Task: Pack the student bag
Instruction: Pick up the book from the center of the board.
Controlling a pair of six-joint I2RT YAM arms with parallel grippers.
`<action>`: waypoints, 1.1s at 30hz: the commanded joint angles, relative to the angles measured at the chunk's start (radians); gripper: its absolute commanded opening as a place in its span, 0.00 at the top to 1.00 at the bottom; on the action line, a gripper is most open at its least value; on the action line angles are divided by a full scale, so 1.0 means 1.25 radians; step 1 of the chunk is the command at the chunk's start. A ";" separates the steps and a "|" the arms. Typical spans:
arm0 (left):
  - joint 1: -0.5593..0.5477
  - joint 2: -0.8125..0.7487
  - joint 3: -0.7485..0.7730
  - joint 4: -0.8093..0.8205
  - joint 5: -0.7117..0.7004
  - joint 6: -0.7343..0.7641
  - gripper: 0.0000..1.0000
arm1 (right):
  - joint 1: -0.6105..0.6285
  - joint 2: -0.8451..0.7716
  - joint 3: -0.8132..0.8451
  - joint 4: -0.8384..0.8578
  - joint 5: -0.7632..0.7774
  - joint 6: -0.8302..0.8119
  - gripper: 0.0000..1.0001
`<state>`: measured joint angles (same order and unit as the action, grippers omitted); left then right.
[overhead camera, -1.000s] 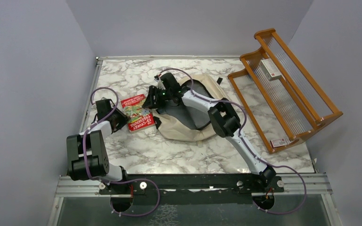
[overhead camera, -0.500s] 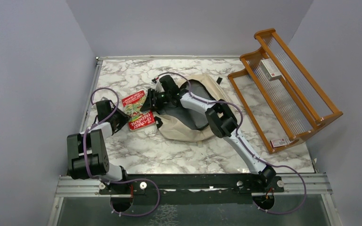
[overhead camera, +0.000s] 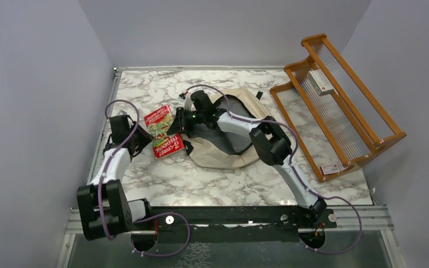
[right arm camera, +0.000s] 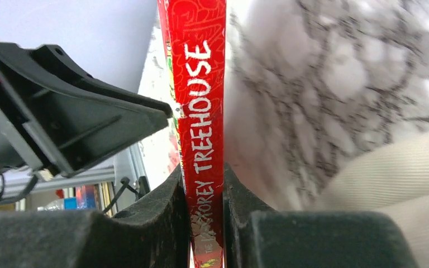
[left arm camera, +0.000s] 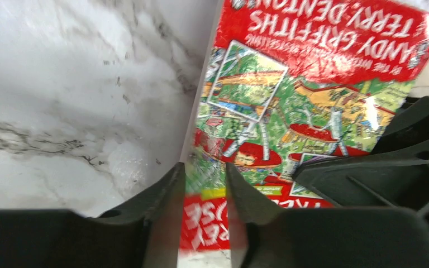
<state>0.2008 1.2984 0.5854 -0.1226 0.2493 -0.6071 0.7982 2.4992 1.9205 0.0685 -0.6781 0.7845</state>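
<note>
Beige fabric student bag [overhead camera: 215, 156] beside red paperback book [overhead camera: 165, 134] in tight grip of left end effector [left arm camera: 204, 170] and right end effector [right arm camera: 202, 170].

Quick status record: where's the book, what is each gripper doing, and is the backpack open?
book: red Treehouse book, outside the bag, just left of it, held between both arms
left gripper: shut on the book's page edge
right gripper: shut on the book's spine
backpack: beige, lying open, grey lining showing
wooden rack: on the table's right side, two small boxes on it
</note>
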 commanded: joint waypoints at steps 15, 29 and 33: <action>-0.087 -0.278 0.310 -0.213 0.165 0.332 0.28 | -0.067 -0.485 -0.191 -0.160 0.225 -0.330 0.99; -0.457 -0.092 0.557 -0.269 0.332 0.661 0.23 | -0.083 -0.867 -0.423 -0.575 0.234 -0.601 1.00; -0.471 -0.115 0.543 -0.283 0.496 0.684 0.23 | -0.084 -0.922 -0.451 -0.671 0.095 -0.689 0.99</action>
<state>-0.3714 1.1877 1.2491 -0.4435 0.6159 0.1555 0.6880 1.4204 1.3830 -0.6056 -0.3759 0.0628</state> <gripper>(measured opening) 0.771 0.242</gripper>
